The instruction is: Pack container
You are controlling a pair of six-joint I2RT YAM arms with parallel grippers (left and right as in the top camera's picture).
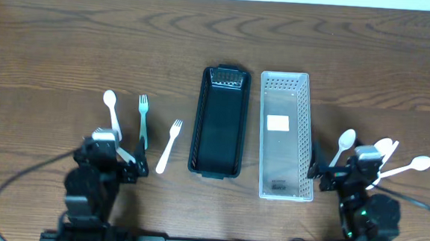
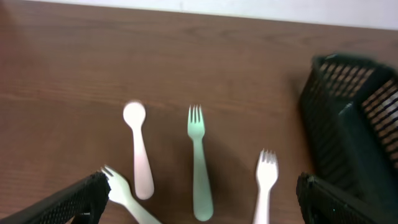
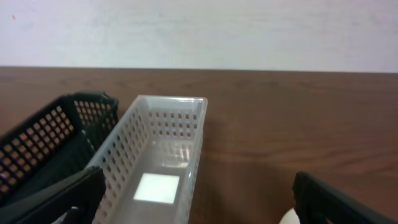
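A black mesh basket point(image 1: 197, 119) and a clear white basket point(image 1: 305, 133) lie side by side mid-table, both empty. Left of them lie a pale pink spoon point(image 1: 112, 110), a green fork point(image 1: 143, 120) and a white fork point(image 1: 169, 144). In the left wrist view I see the spoon point(image 2: 138, 155), green fork point(image 2: 199, 168), white fork point(image 2: 266, 183) and another white fork point(image 2: 124, 193) by the left finger. Three white spoons point(image 1: 343, 147) point(image 1: 384, 149) point(image 1: 406, 168) lie at the right. My left gripper point(image 1: 113, 161) point(image 2: 199, 202) is open over the fork handles. My right gripper point(image 1: 348, 175) point(image 3: 199, 199) is open and empty.
The black basket point(image 2: 354, 124) stands just right of the left gripper. In the right wrist view the clear basket point(image 3: 121, 155) and black basket point(image 3: 50, 143) lie ahead to the left, and a spoon tip point(image 3: 289, 218) shows by the right finger. Bare wood lies beyond.
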